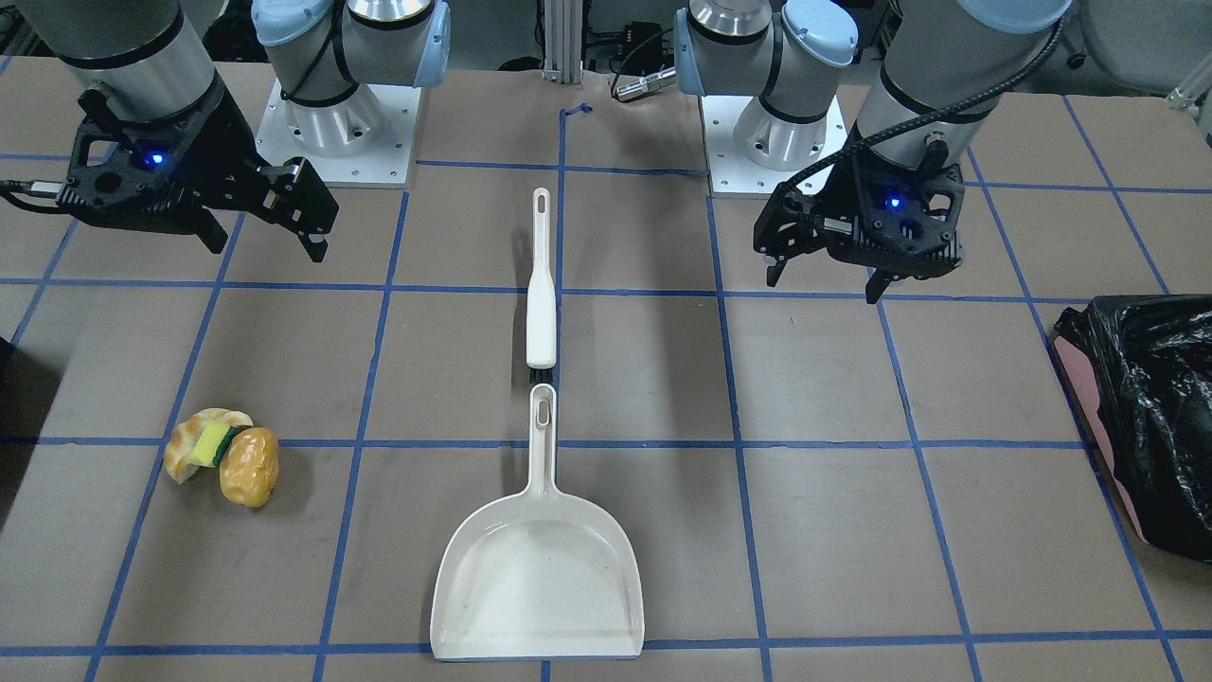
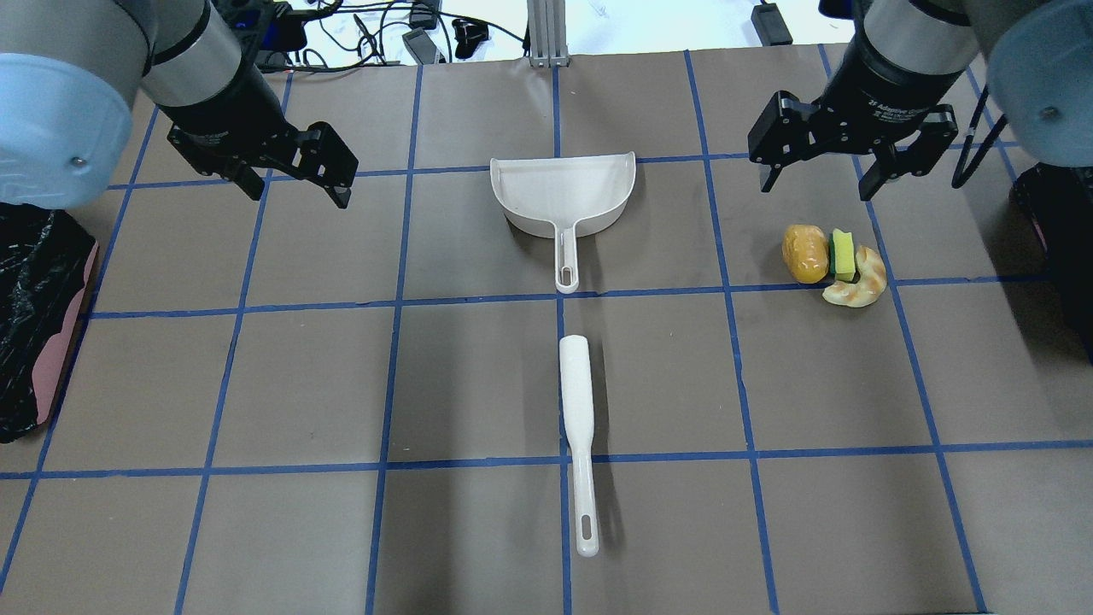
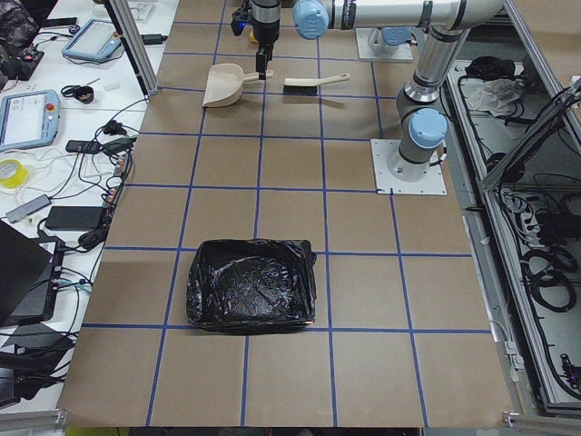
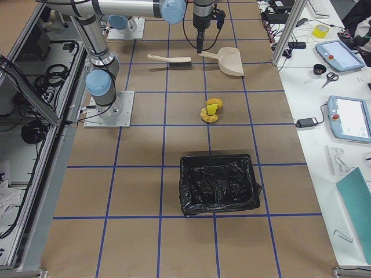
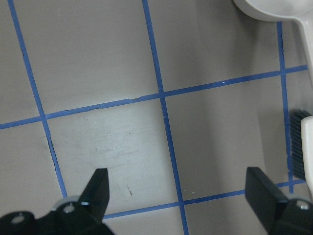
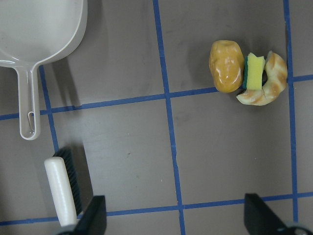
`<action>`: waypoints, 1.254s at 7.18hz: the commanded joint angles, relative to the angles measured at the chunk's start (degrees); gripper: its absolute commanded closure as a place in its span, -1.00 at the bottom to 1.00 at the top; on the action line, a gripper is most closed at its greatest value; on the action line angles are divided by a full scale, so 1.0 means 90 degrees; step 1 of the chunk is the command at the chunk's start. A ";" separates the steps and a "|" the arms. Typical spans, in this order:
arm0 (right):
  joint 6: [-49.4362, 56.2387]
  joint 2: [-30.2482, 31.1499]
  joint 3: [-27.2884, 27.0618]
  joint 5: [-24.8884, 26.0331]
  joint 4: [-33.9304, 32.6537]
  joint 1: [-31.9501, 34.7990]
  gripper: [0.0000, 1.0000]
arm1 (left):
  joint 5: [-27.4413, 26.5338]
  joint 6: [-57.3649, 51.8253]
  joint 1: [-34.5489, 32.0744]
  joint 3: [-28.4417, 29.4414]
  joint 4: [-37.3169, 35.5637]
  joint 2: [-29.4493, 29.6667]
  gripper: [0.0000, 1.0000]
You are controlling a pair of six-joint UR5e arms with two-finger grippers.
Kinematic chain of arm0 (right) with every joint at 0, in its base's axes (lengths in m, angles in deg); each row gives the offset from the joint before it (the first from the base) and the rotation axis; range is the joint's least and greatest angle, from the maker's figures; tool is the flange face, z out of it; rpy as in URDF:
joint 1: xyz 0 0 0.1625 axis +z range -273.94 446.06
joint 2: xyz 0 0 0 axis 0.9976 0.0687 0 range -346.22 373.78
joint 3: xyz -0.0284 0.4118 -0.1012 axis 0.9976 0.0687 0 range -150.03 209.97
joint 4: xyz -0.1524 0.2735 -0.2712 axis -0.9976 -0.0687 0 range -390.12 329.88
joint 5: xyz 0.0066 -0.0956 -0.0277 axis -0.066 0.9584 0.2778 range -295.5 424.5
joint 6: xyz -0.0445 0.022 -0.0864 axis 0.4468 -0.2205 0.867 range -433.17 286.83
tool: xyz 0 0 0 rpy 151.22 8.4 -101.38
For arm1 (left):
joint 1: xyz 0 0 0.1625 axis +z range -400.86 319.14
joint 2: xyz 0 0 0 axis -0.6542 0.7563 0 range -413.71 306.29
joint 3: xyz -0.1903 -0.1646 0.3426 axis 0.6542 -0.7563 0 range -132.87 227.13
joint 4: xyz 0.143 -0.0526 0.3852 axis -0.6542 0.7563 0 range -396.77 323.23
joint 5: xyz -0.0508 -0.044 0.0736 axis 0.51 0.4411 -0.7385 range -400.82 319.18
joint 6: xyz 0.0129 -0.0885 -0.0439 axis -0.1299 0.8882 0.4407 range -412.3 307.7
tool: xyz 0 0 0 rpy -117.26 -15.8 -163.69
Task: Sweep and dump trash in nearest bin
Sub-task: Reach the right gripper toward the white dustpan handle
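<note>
The trash lies in one tight cluster on the robot's right half of the table: a golden-brown bread roll [image 2: 805, 253], a yellow-and-green sponge [image 2: 844, 254] and a tan croissant [image 2: 858, 280], all touching; the same cluster shows as trash [image 1: 222, 455] [image 6: 247, 73]. A white dustpan [image 2: 564, 196] and a white brush [image 2: 576, 401] lie in line on the table's middle. My right gripper [image 2: 817, 188] hovers open and empty just beyond the trash. My left gripper [image 2: 299, 196] hovers open and empty left of the dustpan.
A black-bagged bin [image 4: 218, 184] stands past the trash at the table's right end. A second black-bagged bin [image 2: 34, 316] [image 1: 1146, 417] stands at the left end. Blue tape lines grid the brown table [image 2: 478, 376]. Cables and devices lie beyond the far edge.
</note>
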 commanded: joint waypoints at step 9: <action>0.0103 0.0012 -0.0086 0.0040 -0.0425 0.0049 -1.00 | 0.0043 -0.0012 0.0009 -0.0005 0.0060 0.0030 -1.00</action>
